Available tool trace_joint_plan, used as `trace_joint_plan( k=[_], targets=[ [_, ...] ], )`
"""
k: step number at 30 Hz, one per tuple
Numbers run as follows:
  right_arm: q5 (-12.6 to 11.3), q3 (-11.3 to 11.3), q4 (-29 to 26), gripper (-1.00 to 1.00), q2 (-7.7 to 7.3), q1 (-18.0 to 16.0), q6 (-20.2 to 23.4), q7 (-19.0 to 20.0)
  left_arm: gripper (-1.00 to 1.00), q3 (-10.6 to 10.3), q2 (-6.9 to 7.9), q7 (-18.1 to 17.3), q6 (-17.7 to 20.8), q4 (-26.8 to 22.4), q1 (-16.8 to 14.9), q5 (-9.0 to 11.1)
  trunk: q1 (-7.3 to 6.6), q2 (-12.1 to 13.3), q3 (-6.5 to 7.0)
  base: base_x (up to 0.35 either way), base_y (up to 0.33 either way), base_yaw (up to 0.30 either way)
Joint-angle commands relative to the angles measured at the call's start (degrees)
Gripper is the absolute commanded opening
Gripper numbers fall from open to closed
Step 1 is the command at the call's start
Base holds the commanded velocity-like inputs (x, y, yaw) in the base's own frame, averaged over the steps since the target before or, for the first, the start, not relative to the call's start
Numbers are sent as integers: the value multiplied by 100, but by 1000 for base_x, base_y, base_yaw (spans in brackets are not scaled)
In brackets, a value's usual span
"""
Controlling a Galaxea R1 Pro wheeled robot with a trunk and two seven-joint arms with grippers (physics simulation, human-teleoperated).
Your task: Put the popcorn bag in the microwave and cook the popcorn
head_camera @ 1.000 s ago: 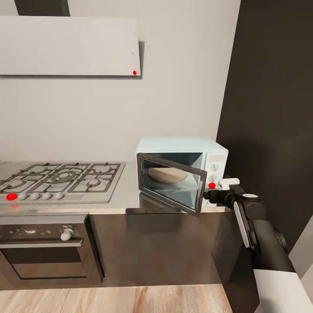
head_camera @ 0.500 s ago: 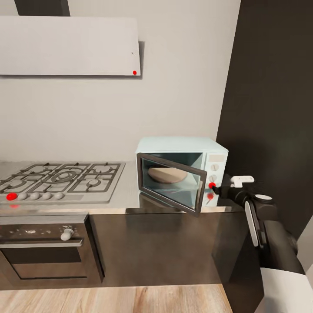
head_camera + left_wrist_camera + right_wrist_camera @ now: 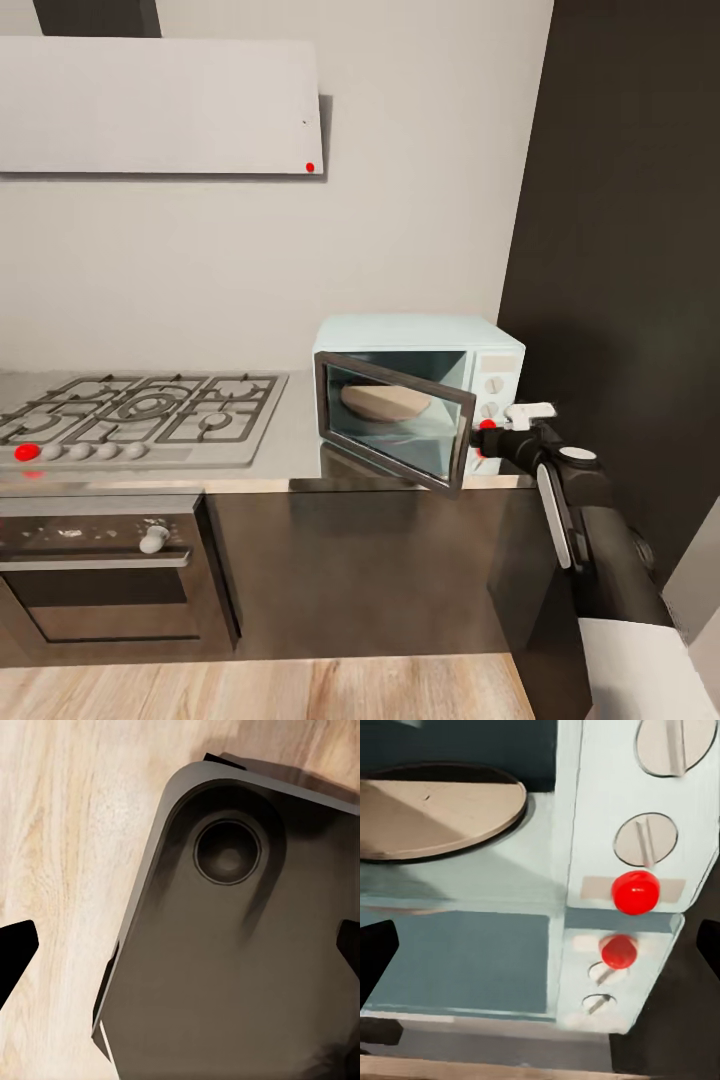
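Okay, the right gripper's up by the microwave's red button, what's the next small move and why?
Probably swing the door further open first. It stands ajar, the tan turntable shows inside the microwave, and the right gripper sits at the red button, which likely should wait.

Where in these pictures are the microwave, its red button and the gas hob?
microwave (image 3: 415, 333): head view, on its pale blue top.
red button (image 3: 635, 892): right wrist view, on the button's round face, on the white side panel.
gas hob (image 3: 150, 408): head view, on the grates near the middle burner.

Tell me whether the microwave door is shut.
No: in the head view the microwave door hangs swung open, baring the turntable inside.
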Motion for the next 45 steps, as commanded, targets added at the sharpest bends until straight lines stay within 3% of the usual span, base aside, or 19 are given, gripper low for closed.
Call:
trace_joint_plan(
  k=[1,13,18,19,20,25,34,45],
  targets=[
    [68,53,-1,100,31,-4,20,48,100,-20,3,-4,-9,-5,0,26,0,-3,-6,80,93,0],
    [41,99,3,100,38,-4,42,171,100,-24,0,-24,-9,-5,0,27,0,-3,-6,84,49,0],
    [51,90,7,100,-65,101,110,888,100,-23,4,-24,-9,-5,0,23,0,-3,-6,0,0,0],
    [56,96,71,100,-179,110,195,1698,100,-24,5,-24,-9,-5,0,26,0,-3,-6,0,0,0],
    [71,94,83,100,-201,110,221,2029,100,-23,7,-24,-9,-5,0,26,0,-3,-6,0,0,0],
    [76,108,91,100,-214,115,251,2361,100,-33,8,-24,-9,-5,0,23,0,-3,-6,0,0,0],
    [80,119,84,100,-204,111,593,2504,100,-27,-2,-24,-9,-5,0,18,0,-3,-6,-59,55,0],
    [81,119,82,100,-209,111,617,2515,100,-19,-9,-14,-9,-5,0,18,0,-3,-6,-226,219,0]
  ],
)
